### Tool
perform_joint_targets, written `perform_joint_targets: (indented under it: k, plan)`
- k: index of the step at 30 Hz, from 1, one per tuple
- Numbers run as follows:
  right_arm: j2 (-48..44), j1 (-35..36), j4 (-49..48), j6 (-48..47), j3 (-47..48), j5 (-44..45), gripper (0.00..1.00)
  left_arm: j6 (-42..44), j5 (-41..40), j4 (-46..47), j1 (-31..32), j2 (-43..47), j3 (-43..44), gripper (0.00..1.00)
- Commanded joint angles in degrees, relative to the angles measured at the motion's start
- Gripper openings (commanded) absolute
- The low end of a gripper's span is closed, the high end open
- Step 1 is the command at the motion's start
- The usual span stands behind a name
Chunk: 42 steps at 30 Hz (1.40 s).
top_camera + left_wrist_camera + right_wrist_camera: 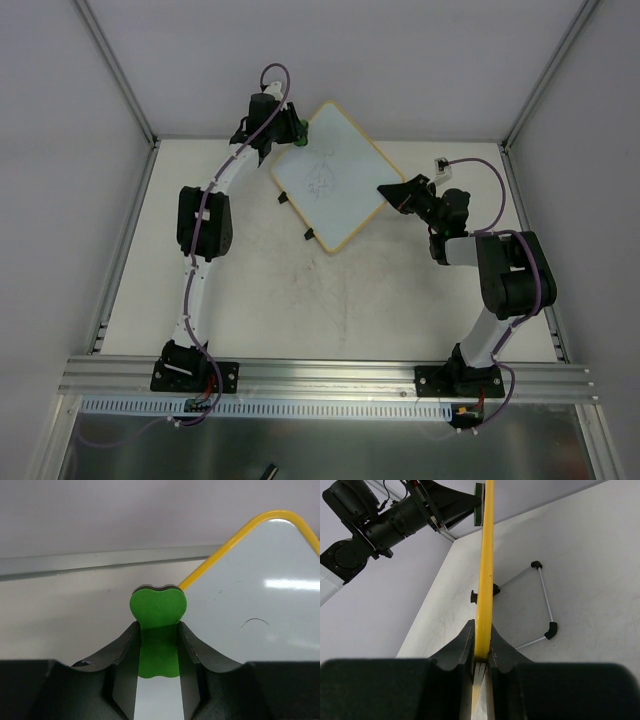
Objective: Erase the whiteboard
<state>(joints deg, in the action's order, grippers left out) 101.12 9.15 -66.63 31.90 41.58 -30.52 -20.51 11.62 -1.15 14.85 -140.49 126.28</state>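
The whiteboard (335, 165), white with a yellow rim, lies turned like a diamond at the back of the table, with faint dark doodles (320, 180) near its middle. My left gripper (292, 128) is shut on the green eraser (299, 127) at the board's far left edge. In the left wrist view the eraser (158, 612) sits between the fingers, its front lobe at the board's rim, with the board (250, 600) to the right. My right gripper (392, 192) is shut on the board's right rim, seen edge-on in the right wrist view (485, 580).
Two black clips (308, 235) sit on the board's near-left edge. A thin wire stand (542, 605) with black corner pieces shows beside the board in the right wrist view. An aluminium frame (130, 230) edges the table, with grey walls behind.
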Motion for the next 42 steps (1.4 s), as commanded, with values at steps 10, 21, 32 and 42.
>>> perform_joint_targets:
  k: [10,21,32,42]
  plan:
    - [0.13,1.66,-1.22,-5.97,0.43,-3.84,0.00,3.99,6.75,7.56,4.39,-0.75,5.38,0.01]
    - [0.04,1.75,-1.13,-5.97,0.60,-4.02,0.00,5.75,11.67,8.79,7.65,-1.37,4.50,0.00]
    - [0.30,1.75,-1.13,-5.97,0.78,-4.11,0.00,7.77,9.75,10.11,8.53,1.61,0.38,0.00]
    - [0.04,1.75,-1.13,-5.97,0.69,-4.37,0.00,5.30,1.84,7.75,5.45,-0.14,-0.33,0.00]
